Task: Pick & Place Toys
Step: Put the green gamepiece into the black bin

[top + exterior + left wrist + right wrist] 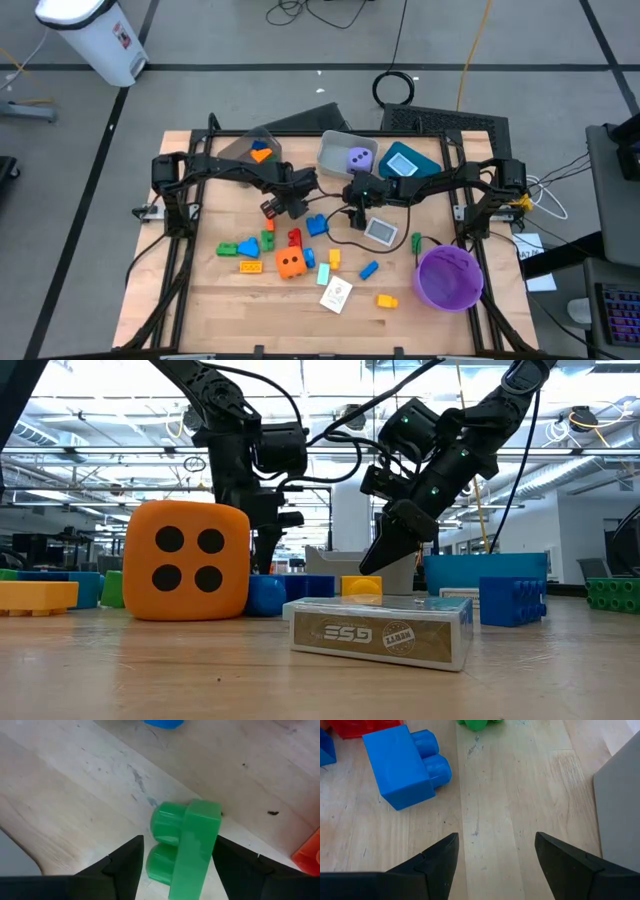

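A green block [185, 840] lies on its side on the wooden table [210, 300], its studs pointing sideways. My left gripper [175, 855] points down over it, open, with one finger on each side of the block; the high view hides the block under my left gripper [278, 208]. A red block [292, 230] sits close beside it. My right gripper [495, 855] hovers open over bare wood near a blue block [405, 765], at mid-table [355, 205]. More toys lie nearer the front edge, among them an orange die [291, 262].
Along the far edge stand a grey bin [240, 150] with an orange block, a grey bin [335, 150] with a purple die, and a teal bin [425, 160]. A purple bowl [448, 277] stands front right. A card box [337, 293] and scattered blocks lie in front.
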### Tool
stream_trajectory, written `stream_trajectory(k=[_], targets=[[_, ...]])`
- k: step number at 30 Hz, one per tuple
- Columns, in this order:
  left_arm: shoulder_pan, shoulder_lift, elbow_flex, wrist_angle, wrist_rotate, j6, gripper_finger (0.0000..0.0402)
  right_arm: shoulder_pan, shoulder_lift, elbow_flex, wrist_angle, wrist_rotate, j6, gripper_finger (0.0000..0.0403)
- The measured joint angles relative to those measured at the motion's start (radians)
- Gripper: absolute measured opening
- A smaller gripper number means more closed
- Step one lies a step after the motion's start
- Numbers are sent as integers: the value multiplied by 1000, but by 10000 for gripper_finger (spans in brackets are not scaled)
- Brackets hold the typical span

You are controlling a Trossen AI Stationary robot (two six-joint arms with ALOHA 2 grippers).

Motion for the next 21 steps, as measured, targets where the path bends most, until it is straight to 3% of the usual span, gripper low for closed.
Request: stream_trajectory(k=[4,21], targets=[[0,0,0,0,2,-9,217,0,0,0,0,0,0,254],[0,-1,0,50,43,-114,46,0,0,0,0,0,1,254]])
